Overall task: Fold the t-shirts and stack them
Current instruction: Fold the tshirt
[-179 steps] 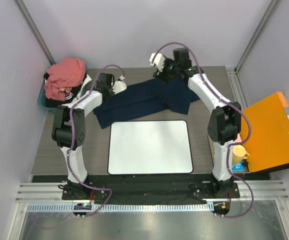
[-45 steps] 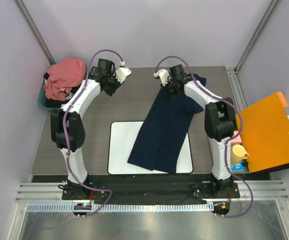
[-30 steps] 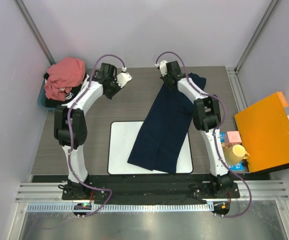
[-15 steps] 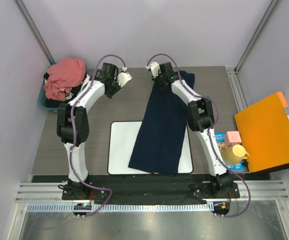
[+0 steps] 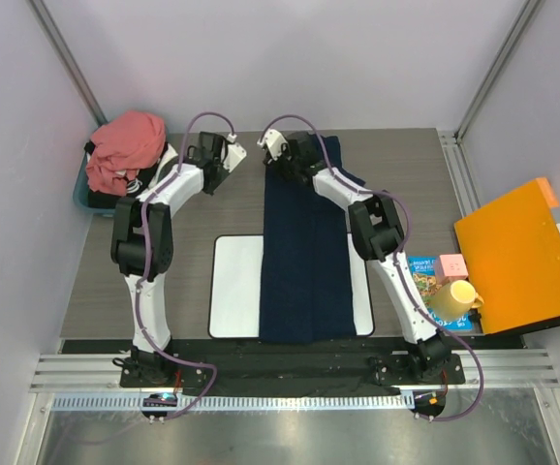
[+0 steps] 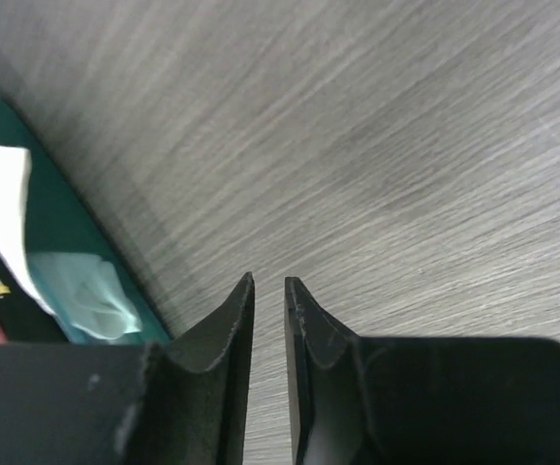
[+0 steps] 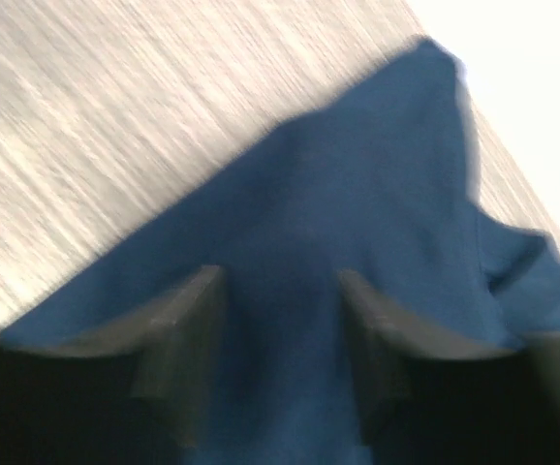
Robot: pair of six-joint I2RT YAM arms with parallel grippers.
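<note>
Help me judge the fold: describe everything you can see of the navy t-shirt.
The navy t-shirt is plain dark blue soft cloth, apparently folded into a long narrow strip lying flat. Its near part crosses the white mat right of the middle; its far end lies on the wooden table. The right gripper is at that far end, open; blur hides whether it touches.
</note>
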